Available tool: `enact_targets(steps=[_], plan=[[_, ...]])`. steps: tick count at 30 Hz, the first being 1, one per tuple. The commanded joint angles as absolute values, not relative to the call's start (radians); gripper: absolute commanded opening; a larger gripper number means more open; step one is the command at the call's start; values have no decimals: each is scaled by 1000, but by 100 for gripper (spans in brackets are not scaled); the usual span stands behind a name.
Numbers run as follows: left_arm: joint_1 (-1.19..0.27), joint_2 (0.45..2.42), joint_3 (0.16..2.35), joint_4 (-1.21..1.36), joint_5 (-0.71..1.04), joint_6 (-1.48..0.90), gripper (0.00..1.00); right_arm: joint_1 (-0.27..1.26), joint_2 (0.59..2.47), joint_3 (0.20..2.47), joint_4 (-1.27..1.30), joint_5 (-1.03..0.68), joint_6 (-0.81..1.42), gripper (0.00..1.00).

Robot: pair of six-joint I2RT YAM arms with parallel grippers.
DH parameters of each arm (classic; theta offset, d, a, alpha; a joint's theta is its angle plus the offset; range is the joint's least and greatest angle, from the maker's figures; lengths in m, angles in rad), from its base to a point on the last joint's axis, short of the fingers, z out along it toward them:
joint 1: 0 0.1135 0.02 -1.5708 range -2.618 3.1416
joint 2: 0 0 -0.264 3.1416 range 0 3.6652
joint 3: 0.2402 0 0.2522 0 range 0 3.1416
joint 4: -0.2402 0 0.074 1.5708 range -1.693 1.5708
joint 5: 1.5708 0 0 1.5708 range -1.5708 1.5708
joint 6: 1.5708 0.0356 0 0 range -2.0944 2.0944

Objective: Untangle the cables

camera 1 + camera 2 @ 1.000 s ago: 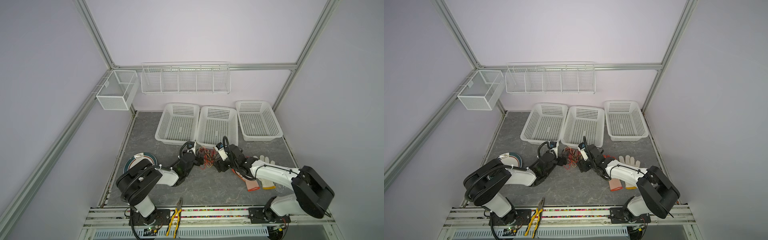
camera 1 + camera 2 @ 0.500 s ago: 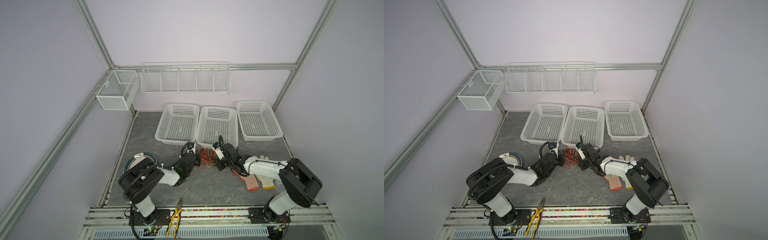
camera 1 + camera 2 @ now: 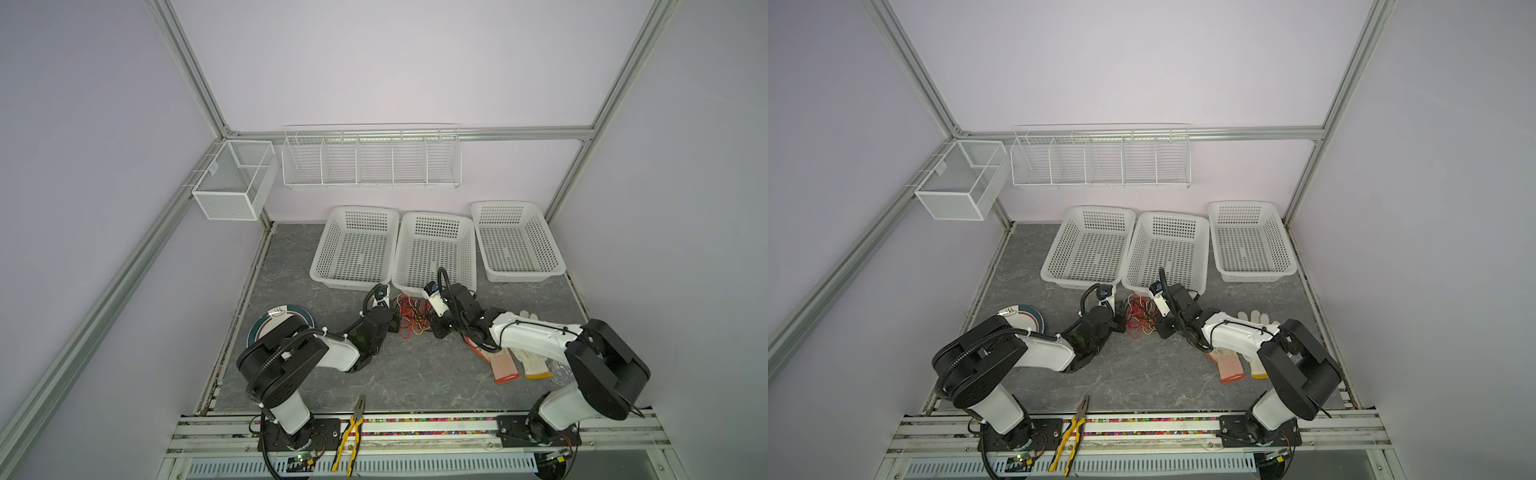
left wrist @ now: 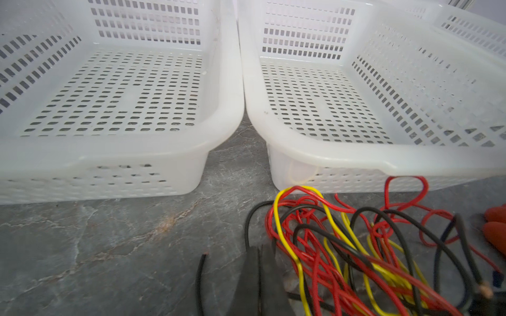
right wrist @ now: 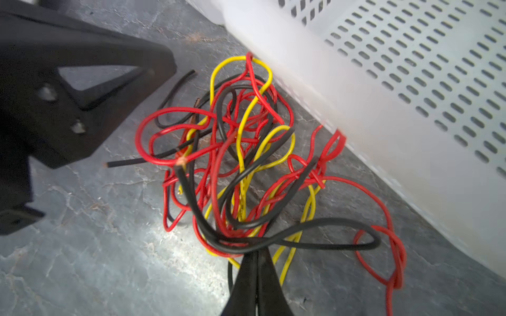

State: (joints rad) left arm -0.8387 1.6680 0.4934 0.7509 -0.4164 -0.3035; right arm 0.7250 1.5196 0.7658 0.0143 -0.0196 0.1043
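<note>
Untangling is barely begun: the cables [image 5: 241, 153] are left knotted in one heap on the table [image 3: 407, 374], just beside the middle basket [image 3: 432, 215]. The left fingers [image 4: 246, 276] are pressed together at its edge, the right fingers [image 5: 246, 276] pinched on a black strand; nothing is separated.

Nothing I can read here; faint dark marks on the right arm's white wrist camera [image 3: 436, 300] are too small.

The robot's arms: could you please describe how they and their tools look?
The left arm and right arm have white shells between bulky black joints; black wiring runs along them. The left tool is black with a triangular cut-out and two screws; the right tool has slim black tapering fingers.
</note>
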Motion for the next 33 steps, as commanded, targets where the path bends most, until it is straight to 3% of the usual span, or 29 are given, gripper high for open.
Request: enact_targets(steps=[1,12,19,26,33], plan=[[-842,1637,469,764,-455,-311,0,735,1444,782,-2,-37,77,7],[-844,1585,425,793,-477,-276,0,743,1200,839,-83,-55,16,6],[-843,1545,436,761,-402,-223,1,743,1191,873,-124,-17,2,6],[-846,1514,439,735,-337,-181,17,742,1268,818,-98,-15,3,7],[-846,1509,393,803,-357,-217,29,747,1373,802,-80,-54,-40,14]])
